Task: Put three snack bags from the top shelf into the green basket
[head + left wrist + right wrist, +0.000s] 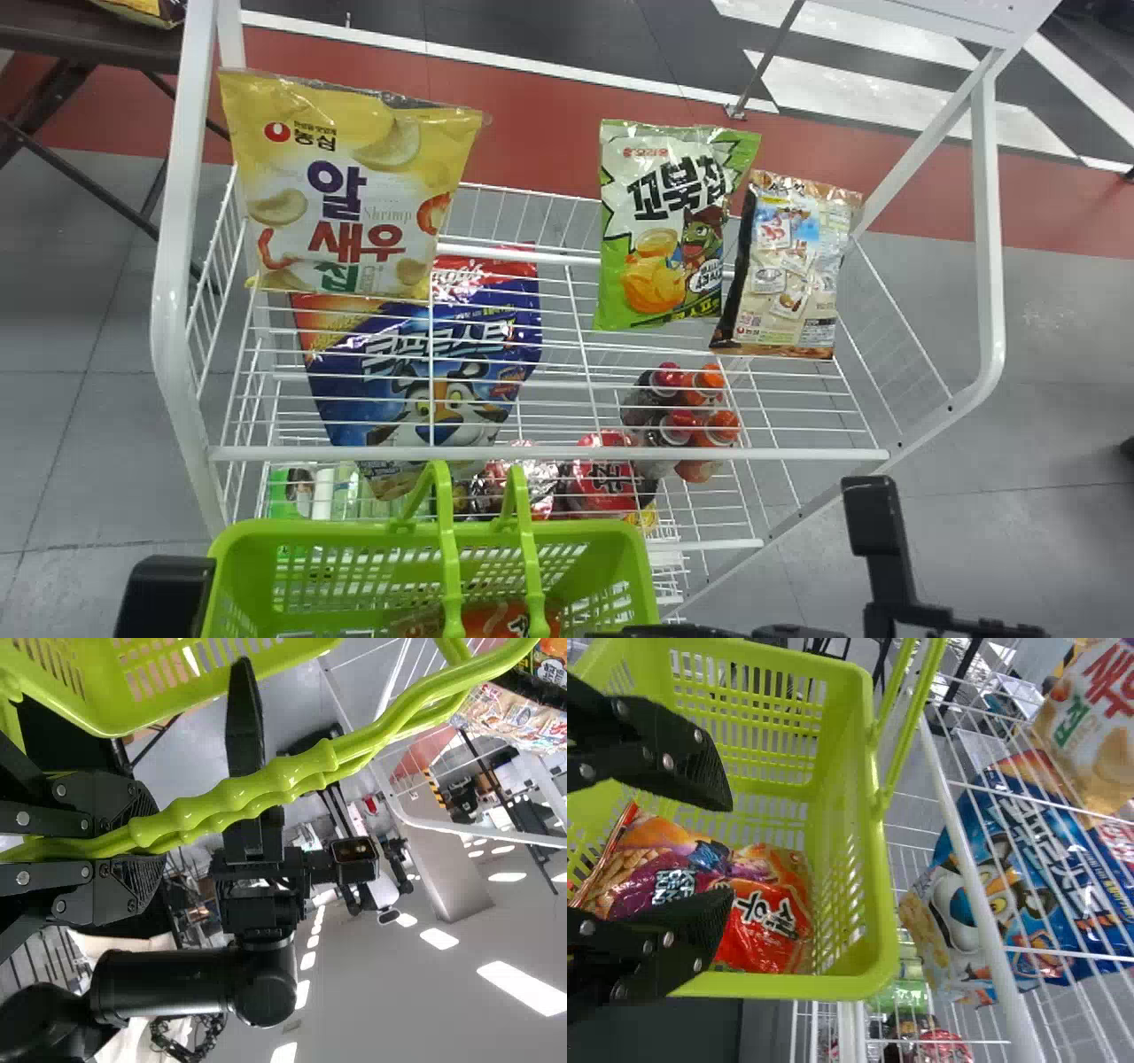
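My right claw [729, 849] is spread over the basket [824, 986], a red bag [766, 926] inside. My left claw [158, 840] pinches the handles [292, 775]; if they slip, the basket could tip.

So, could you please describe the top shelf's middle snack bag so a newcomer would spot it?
Find the white wire rack beyond the green basket. On its top shelf, between the yellow bag and the brown-edged one, the middle bag alone is green and white.
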`<state>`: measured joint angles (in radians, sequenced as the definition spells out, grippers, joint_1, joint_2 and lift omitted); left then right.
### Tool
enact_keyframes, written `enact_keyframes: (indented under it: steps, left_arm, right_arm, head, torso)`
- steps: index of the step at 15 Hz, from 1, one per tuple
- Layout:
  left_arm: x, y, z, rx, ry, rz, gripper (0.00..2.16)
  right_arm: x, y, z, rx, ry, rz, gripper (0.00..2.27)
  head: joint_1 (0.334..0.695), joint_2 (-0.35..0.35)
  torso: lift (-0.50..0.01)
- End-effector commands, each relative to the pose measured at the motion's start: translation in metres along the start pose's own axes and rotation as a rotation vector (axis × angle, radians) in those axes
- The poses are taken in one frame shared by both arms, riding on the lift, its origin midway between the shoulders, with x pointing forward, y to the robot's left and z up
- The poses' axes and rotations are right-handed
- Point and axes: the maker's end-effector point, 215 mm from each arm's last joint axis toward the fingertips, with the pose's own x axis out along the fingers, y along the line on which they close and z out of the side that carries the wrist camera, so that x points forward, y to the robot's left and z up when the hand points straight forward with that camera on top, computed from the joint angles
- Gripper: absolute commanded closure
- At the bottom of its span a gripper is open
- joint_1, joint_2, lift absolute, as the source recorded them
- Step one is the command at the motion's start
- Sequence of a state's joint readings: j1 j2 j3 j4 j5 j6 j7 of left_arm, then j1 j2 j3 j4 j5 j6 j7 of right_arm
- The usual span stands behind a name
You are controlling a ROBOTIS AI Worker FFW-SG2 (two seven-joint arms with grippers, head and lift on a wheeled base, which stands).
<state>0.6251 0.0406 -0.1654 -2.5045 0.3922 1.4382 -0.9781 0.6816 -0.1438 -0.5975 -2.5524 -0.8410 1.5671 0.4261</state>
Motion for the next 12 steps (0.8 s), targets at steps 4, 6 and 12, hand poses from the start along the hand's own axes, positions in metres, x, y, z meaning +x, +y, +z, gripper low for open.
enact_keyframes:
  steps: [4, 6, 12]
  left_arm:
    - [0.0, 0.003, -0.002, -0.008, 0.002, 0.005, 1.78]
    - [0.0, 0.004, -0.003, -0.014, 0.003, 0.004, 1.78]
    - [0.001, 0.011, -0.005, -0.027, 0.007, 0.007, 1.78]
  right_arm:
    - [-0.011, -0.007, 0.072, -0.087, -0.189, -0.041, 0.06]
    - [-0.024, -0.008, 0.138, -0.193, -0.389, -0.079, 0.07]
    - [-0.037, -0.032, 0.295, -0.471, -0.798, -0.223, 0.06]
  head:
    - [0.695, -0.35]
    - [0.695, -0.35]
    - [0.695, -0.35]
  torso:
    - [-0.047]
    - [-0.047]
    - [-0.047]
